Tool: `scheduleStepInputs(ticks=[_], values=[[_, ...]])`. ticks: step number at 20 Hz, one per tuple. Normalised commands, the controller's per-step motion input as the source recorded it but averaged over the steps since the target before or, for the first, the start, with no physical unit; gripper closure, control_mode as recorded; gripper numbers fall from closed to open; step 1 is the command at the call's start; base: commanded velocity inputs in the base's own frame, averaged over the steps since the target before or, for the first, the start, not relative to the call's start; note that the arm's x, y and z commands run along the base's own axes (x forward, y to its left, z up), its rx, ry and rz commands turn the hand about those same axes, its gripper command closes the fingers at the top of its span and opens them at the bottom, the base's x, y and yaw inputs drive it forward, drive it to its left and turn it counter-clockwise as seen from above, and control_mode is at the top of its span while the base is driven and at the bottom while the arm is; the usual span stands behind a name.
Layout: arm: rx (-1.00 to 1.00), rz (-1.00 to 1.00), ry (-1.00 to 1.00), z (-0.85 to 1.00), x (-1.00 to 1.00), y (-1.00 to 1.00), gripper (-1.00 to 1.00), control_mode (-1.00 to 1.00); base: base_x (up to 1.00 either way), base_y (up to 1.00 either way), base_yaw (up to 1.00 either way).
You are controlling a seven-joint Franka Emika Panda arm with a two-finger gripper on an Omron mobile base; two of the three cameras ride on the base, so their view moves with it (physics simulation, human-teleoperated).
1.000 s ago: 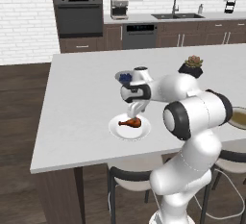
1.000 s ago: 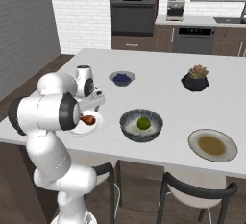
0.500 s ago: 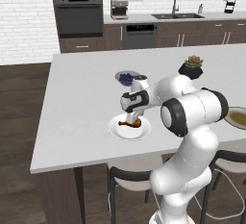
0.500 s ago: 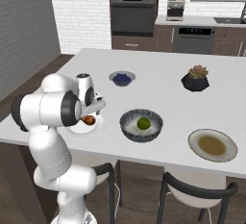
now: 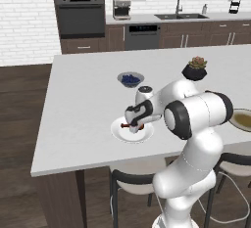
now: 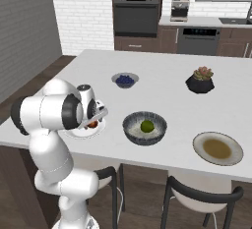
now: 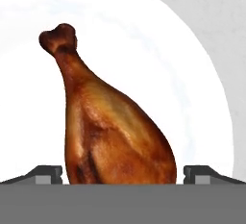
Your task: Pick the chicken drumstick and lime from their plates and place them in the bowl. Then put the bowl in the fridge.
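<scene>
The chicken drumstick (image 7: 113,122) lies on the white plate (image 7: 202,98), and the white plate sits on the surface (image 5: 83,104) near the front edge. The tool (image 7: 122,172) is right down over the drumstick with its two tips spread wide apart, one on each side of the fat, meaty end. It is not pinching anything yet. The drumstick is small and looks light, so lifting it should be easy. The skin looks shiny and a bit greasy, so it may be slippery and could slide out if the tips only squeeze a little. The meat is probably a bit soft, while the thin bone end, which points away from the tool, is hard but very skinny and easy to miss. The best place to take hold looks like the thick round part, where the tips already stand, because there is more to grab there. The white plate under it is smooth, so the drumstick might roll or skid when one tip touches it first. The bowl (image 6: 144,128) stands to the right of the white plate, quite near, and the lime (image 6: 146,126) is already lying inside the bowl.
</scene>
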Motion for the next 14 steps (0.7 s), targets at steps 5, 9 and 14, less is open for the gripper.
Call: scheduleStepInputs(ticks=[5,9,14], values=[[0.0,0.0,0.0,0.0,0.0,0.0,1.0,-1.0,0.0,0.0,0.0],[0.0,0.0,0.0,0.0,-0.03,0.0,1.0,-1.0,0.0,0.0,0.0],[0.0,-0.08,-0.05,0.53,-0.36,-0.25,1.0,-1.0,0.0,0.0,0.0]])
